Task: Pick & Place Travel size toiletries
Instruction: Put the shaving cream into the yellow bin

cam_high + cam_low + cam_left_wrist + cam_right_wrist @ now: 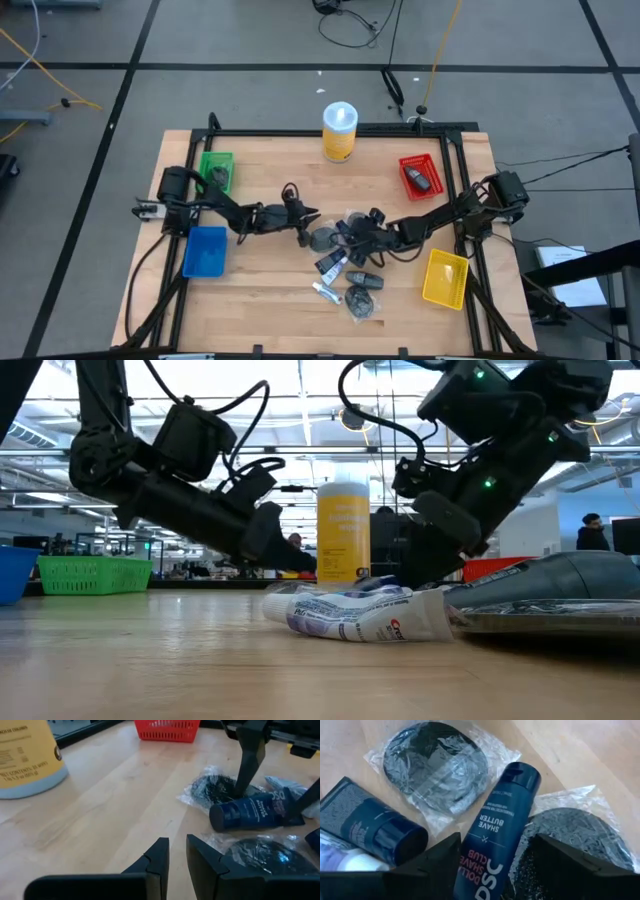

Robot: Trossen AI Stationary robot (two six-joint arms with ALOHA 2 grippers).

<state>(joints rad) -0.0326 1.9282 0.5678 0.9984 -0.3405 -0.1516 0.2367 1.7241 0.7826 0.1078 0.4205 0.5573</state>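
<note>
The right gripper (492,865) stood with its two fingers spread wide on either side of a dark blue shave butter tube (497,830), low over the pile of toiletries near the middle of the wooden table (270,290). The tube lay between the fingers, which did not look pressed against it, so nothing was held yet. Just beside the tube lay a round dark packet in clear wrap (432,762), a second round dark packet (580,837) on its other side, and a short dark blue tube (367,827) near the gripper's other finger.

From above, the right gripper (352,235) reached into the cluster from the right, while the left gripper (305,222) waited just at the cluster's left edge. The left gripper's fingers (159,857) were nearly together with only a thin gap between them, and empty.

Around the table stood a red bin (420,175) with something dark already in it, a yellow bin (445,278), a green bin (216,170), a blue bin (205,250) and a tall yellow canister (340,132). A white toothpaste tube (350,615) lay nearest the table-level camera.

By my judgement, the step in hand was the pick: the right gripper was lined up on the shave butter tube. The next move called for closing squarely on the tube's body without pinching the crinkly wrap of the neighbouring packets, then lifting straight up before carrying it to a bin. Which bin was meant, I cannot tell.
</note>
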